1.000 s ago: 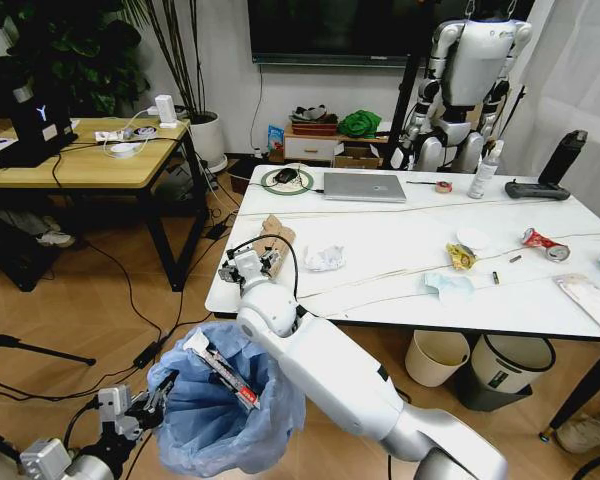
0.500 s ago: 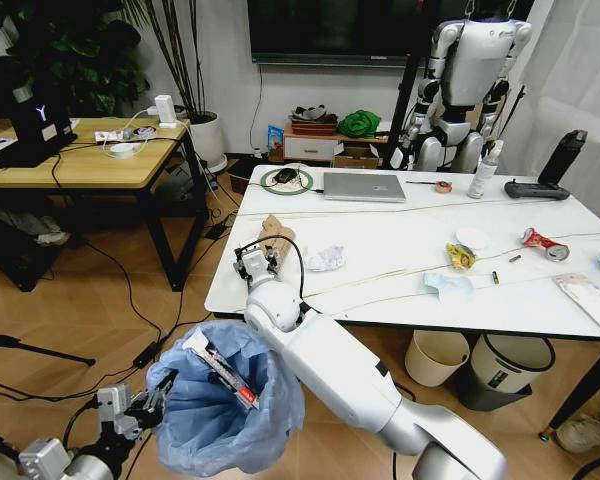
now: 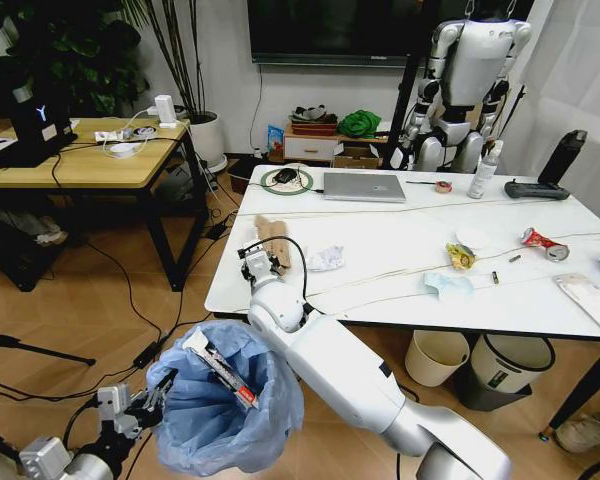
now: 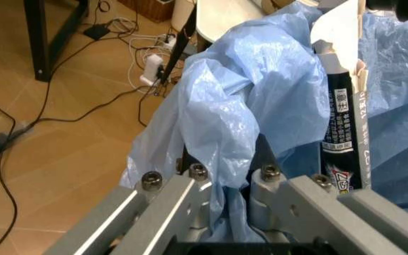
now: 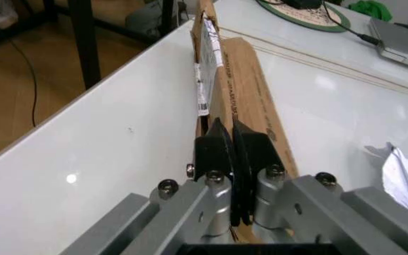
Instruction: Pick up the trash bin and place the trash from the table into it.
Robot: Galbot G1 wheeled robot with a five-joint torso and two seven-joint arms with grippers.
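The trash bin (image 3: 225, 405), lined with a puffy light-blue bag (image 4: 239, 106), hangs low beside the table's near left corner. My left gripper (image 3: 145, 400) is shut on its rim and bag. A black-and-white carton (image 4: 342, 106) sticks up inside. My right gripper (image 3: 260, 262) is over the table (image 3: 380, 250), fingers (image 5: 218, 143) shut together at the near end of the torn brown cardboard (image 5: 243, 79). Crumpled white paper (image 3: 325, 258), a yellow wrapper (image 3: 461, 256), a blue mask (image 3: 447, 284), a red can (image 3: 545, 244) and a white packet (image 3: 590, 298) lie on the top.
A grey laptop (image 3: 365, 187), a spray bottle (image 3: 486, 170) and cables lie at the table's far side. A cream bin (image 3: 436, 355) and a black-rimmed bin (image 3: 507, 368) stand under it. A wooden desk (image 3: 80, 160) stands left, a humanoid robot (image 3: 470, 80) behind.
My right gripper has moved a little to the right and down and shut at the cardboard. The bin and my left gripper have not moved.
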